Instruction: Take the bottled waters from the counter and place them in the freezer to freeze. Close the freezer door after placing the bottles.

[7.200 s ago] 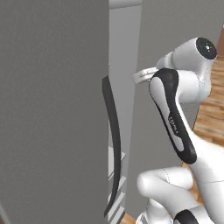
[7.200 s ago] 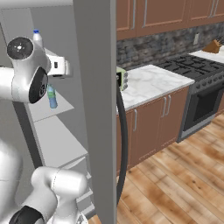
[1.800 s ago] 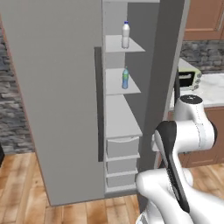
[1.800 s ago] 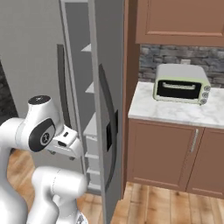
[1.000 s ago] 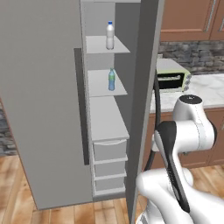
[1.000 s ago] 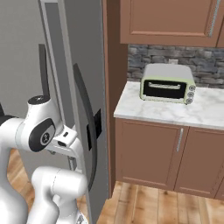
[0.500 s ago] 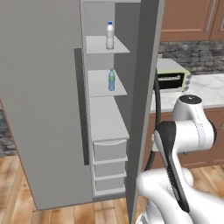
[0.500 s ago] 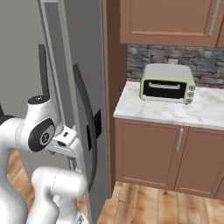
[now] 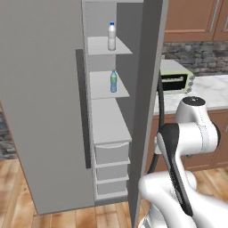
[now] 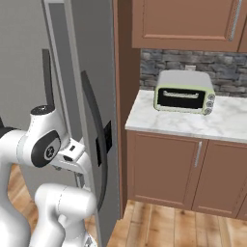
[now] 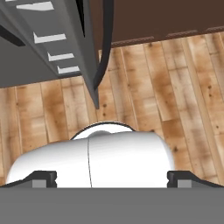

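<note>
hand: mine (image 10: 107, 140), spread wide, empty, just beside freezer door (image 10: 94, 72) | bottled waters (image 9: 111, 36): both upright on freezer (image 9: 44, 89) shelves, well above and beyond my hand | door: ajar

Two bottled waters are standing in the open freezer (image 9: 44, 89): one bottle (image 9: 111, 36) on the top shelf, the other bottle (image 9: 113, 81) on the shelf below. Three drawers (image 9: 111, 153) are sitting stacked beneath. One toaster oven (image 10: 185, 91) is resting on the counter (image 10: 193, 123)
</note>
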